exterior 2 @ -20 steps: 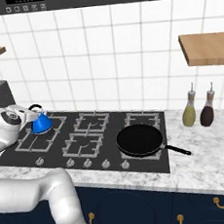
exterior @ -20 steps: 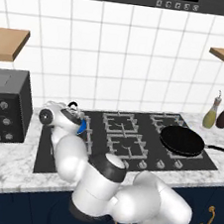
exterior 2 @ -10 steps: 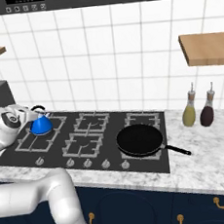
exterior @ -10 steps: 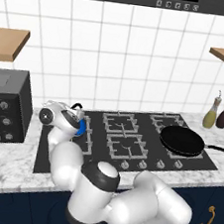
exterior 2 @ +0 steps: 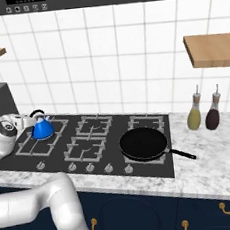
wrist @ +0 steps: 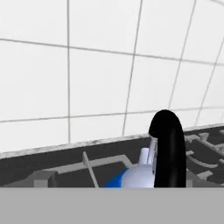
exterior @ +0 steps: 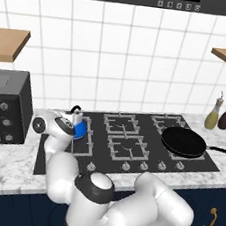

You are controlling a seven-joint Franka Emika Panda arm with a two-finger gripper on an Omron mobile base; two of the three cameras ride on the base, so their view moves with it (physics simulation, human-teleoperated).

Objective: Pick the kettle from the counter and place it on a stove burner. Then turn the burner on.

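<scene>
While the kettle (exterior: 80, 129) is standing upright on the stove burner (exterior 2: 32, 146), at the left end of the stove (exterior 2: 114, 137), the arm is reaching in from the kettle's left with the gripper (exterior: 69, 125) right up beside it. Seen from the hand, the kettle's thin black handle (wrist: 168, 148) is arching just ahead of the camera, with the pale lid and a sliver of blue body directly below it, so the kettle is lying straight ahead of the gripper and slightly under it, very close. I cannot tell whether the jaws are standing wide or narrow: the wrist is covering them from behind, and the fingertips are not showing around the handle. Whether anything is touching the handle is equally unclear. The kettle seems to be resting squarely on the grate, which suggests the placing step is done or nearly so, and the burner is yet to be turned on. For that, the row of small silver knobs (exterior 2: 90, 167) is lying nearer the robot than the kettle, along the stove's front edge, so the hand would be needing to back away from the handle, towards the kettle's left, before dropping forward and down. The black frying pan (exterior: 183, 142) is sitting well to the kettle's right, out of the way.
</scene>
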